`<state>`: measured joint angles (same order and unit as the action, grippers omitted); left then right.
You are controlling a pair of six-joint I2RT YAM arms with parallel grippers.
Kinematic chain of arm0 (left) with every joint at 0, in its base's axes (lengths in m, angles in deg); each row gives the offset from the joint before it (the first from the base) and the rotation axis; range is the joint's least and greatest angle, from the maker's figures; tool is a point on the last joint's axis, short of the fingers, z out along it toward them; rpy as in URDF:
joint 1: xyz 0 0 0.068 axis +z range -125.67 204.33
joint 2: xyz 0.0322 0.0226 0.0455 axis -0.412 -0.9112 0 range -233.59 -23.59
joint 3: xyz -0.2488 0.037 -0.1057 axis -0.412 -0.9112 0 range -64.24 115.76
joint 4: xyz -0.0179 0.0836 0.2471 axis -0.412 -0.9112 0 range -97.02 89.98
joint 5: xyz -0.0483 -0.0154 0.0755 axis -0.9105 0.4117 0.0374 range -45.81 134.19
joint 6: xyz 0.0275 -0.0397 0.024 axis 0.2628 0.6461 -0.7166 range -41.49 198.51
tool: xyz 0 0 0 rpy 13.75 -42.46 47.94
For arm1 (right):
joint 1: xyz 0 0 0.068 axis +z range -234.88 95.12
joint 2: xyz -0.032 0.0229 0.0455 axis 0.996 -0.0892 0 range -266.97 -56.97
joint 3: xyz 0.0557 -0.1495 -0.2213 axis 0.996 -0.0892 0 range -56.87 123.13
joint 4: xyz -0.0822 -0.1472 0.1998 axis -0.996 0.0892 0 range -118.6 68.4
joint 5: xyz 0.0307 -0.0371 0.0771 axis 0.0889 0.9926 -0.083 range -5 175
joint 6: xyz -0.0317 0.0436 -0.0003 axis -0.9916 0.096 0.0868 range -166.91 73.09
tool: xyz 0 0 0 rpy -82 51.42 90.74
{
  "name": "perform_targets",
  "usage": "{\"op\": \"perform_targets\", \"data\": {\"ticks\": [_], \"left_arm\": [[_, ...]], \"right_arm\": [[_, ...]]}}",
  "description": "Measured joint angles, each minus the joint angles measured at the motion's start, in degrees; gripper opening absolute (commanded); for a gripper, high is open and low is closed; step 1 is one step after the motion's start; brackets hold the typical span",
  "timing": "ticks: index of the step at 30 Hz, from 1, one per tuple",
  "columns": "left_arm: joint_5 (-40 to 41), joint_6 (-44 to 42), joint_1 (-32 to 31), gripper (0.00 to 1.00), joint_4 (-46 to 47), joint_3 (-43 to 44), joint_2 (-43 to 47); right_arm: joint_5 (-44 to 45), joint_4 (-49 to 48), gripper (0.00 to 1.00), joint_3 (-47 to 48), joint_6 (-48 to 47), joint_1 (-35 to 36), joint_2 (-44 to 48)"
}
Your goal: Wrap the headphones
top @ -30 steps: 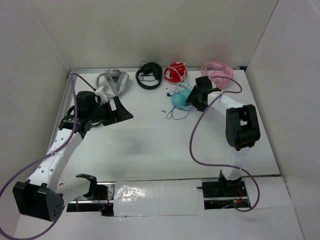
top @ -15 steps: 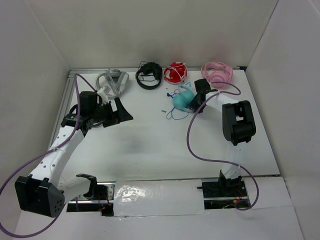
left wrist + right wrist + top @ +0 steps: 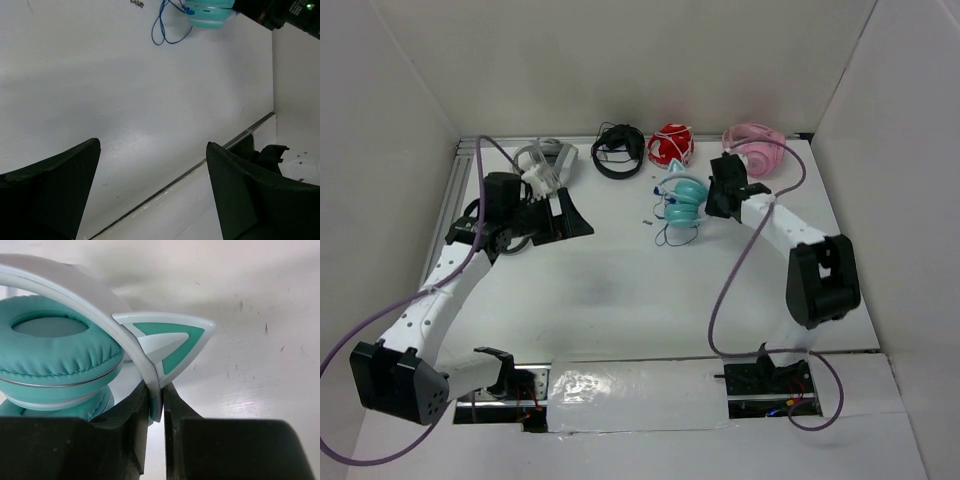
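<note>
**Right claw anchors the headband; left claw stands by**

My right claw (image 3: 155, 412) is clamped on the pale headband (image 3: 75, 295) of the teal cat-ear headphones (image 3: 682, 200). One finger sits on each face of the band, directly below a cat ear (image 3: 167, 337). I judge this grip point suitable because the band is thin and stiff. It gives control of the whole set without crushing the padded ear cup (image 3: 52, 352) just beside the fingers.

The headphones sit toward the far side of the counter (image 3: 620, 290), near the pink headphones (image 3: 755, 148) and the red headphones (image 3: 670, 145) but apart from both. I cannot tell whether they are lifted clear of the surface.

The thin dark-blue cable (image 3: 670, 228) lies in a loose loop on the counter at the near side of the cups, unwound. My left claw (image 3: 565, 215) hangs with its jaws spread wide and empty, well apart from the headphones and facing the cable. I judge the arrangement deliberate: one claw anchors the set, and the other is free to gather the cable. Wrapping has not yet begun.
</note>
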<state>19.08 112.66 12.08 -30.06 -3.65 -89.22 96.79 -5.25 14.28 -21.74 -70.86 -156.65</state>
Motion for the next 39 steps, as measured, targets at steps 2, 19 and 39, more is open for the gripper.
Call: {"op": "perform_targets", "data": {"ticks": [2, 19, 39], "left_arm": [[-0.68, -1.31, -1.05, 0.99, 0.02, 1.68, -1.60], [-9.99, -14.82, -10.23, 0.99, 4.85, 6.56, -7.56], [-21.35, -13.81, -10.38, 0.67, 12.00, 1.14, -5.42]], "right_arm": [[0.57, -1.01, 0.00, -2.14, -5.20, 2.71, 5.97], [-11.06, 0.37, 0.00, -12.22, -34.99, 19.63, 33.24], [-10.23, -1.90, 0.00, -12.39, -32.26, 24.68, 33.18]]}}
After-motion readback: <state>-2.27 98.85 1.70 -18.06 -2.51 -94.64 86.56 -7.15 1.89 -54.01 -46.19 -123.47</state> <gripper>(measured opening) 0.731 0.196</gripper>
